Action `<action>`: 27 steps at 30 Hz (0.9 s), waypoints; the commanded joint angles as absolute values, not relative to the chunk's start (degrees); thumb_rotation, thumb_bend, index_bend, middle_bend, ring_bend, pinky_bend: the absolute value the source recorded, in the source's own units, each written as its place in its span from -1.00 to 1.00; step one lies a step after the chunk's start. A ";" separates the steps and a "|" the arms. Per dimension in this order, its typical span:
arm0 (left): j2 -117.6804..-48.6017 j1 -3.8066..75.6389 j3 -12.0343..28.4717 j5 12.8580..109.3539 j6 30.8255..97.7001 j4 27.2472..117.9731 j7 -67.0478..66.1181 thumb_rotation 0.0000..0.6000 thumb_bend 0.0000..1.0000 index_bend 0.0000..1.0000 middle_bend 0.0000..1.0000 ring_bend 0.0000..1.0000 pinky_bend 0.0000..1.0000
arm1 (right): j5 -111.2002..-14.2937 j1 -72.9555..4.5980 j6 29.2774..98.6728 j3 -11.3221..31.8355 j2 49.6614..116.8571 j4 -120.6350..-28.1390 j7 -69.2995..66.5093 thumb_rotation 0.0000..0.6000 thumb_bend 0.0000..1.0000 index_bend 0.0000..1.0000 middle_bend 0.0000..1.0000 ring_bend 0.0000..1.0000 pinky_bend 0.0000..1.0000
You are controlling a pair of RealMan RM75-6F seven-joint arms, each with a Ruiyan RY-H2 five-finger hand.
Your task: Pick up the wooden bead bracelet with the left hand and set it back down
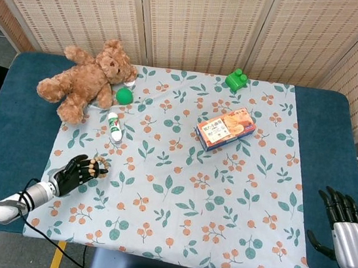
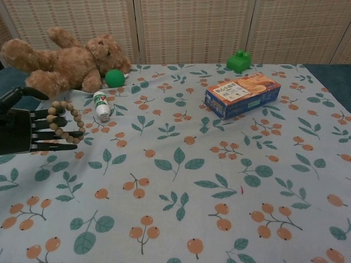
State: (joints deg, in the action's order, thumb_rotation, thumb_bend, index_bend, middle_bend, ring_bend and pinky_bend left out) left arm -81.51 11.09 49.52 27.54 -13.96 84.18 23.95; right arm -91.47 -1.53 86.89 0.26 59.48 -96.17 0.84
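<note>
The wooden bead bracelet hangs looped over the fingers of my black left hand, near the left edge of the floral cloth. The fingers point right, low over the cloth, and the thumb stands apart above them. I cannot tell whether the beads touch the cloth. My right hand is at the lower right, beyond the cloth's edge, with fingers spread and nothing in them. The chest view does not show it.
A brown teddy bear lies at the back left with a green ball and a small white bottle beside it. An orange biscuit box sits mid-table. A green toy block is at the far edge.
</note>
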 commanded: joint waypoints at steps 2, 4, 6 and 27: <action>-81.92 10.93 50.34 28.31 -16.66 83.20 23.00 -0.50 0.23 -0.01 0.12 -0.61 -1.00 | -91.45 -1.57 86.79 0.26 59.55 -96.11 0.93 0.80 -0.52 -1.00 -1.00 -1.00 -1.00; -82.28 10.98 50.58 28.44 -17.29 82.51 22.72 -0.24 0.23 -0.04 0.08 -0.62 -1.00 | -91.49 -1.59 86.76 0.24 59.54 -96.17 0.98 0.80 -0.52 -1.00 -1.00 -1.00 -1.00; -82.50 11.11 50.62 28.59 -17.66 81.98 22.56 0.09 0.22 -0.05 0.08 -0.63 -1.00 | -91.51 -1.57 86.77 0.21 59.51 -96.21 0.98 0.80 -0.52 -1.00 -1.00 -1.00 -1.00; -82.21 11.82 49.82 28.45 -18.30 81.28 24.03 0.30 0.02 -0.01 0.08 -0.64 -1.00 | -91.44 -1.53 86.77 0.20 59.53 -96.24 1.16 0.80 -0.52 -1.00 -1.00 -1.00 -1.00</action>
State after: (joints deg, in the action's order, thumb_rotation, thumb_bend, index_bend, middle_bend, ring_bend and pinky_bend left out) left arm -82.21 11.81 49.82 28.45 -18.30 81.29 24.03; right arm -91.44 -1.53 86.77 0.21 59.53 -96.24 1.16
